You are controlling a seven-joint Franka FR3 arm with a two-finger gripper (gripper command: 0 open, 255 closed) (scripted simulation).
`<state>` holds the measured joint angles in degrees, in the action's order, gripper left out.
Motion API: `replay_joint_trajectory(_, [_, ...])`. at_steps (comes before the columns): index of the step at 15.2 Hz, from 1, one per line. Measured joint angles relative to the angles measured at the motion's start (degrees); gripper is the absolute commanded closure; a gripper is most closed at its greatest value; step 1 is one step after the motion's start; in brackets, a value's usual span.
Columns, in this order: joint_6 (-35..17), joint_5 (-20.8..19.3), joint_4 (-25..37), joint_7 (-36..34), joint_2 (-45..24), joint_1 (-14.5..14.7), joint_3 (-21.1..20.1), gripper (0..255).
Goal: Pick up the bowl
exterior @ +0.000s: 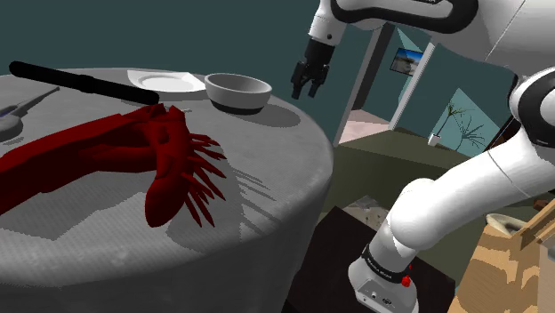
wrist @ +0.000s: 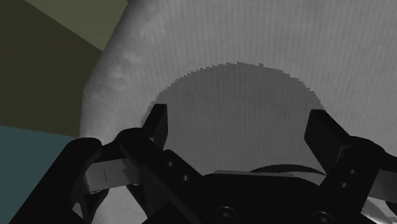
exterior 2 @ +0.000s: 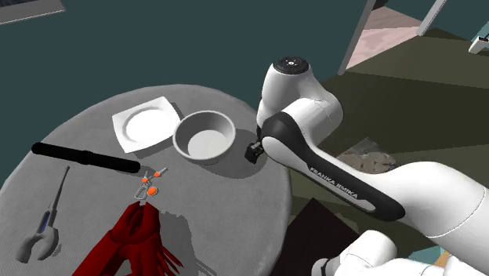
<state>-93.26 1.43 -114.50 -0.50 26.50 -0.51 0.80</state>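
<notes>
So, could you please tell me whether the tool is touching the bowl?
Apart. In the shoulder view the open tool hangs in the air to the right of the bowl, with a clear gap between them.

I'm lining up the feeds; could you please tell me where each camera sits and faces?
Shoulder view: beside the stand, facing across the table to the bowl; arm and gripper show.
Second exterior view: high, looking down on table; arm shows.
Wrist view: on the gripper, facing table edge; open fingers show.
Both exterior views share the bowl.
</notes>
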Motion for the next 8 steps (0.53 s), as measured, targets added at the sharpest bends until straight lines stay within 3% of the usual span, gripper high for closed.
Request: replay_joint_trajectory(8, [0.47,2.64,18.51,0.04,-18.22,-0.42,1.70,0])
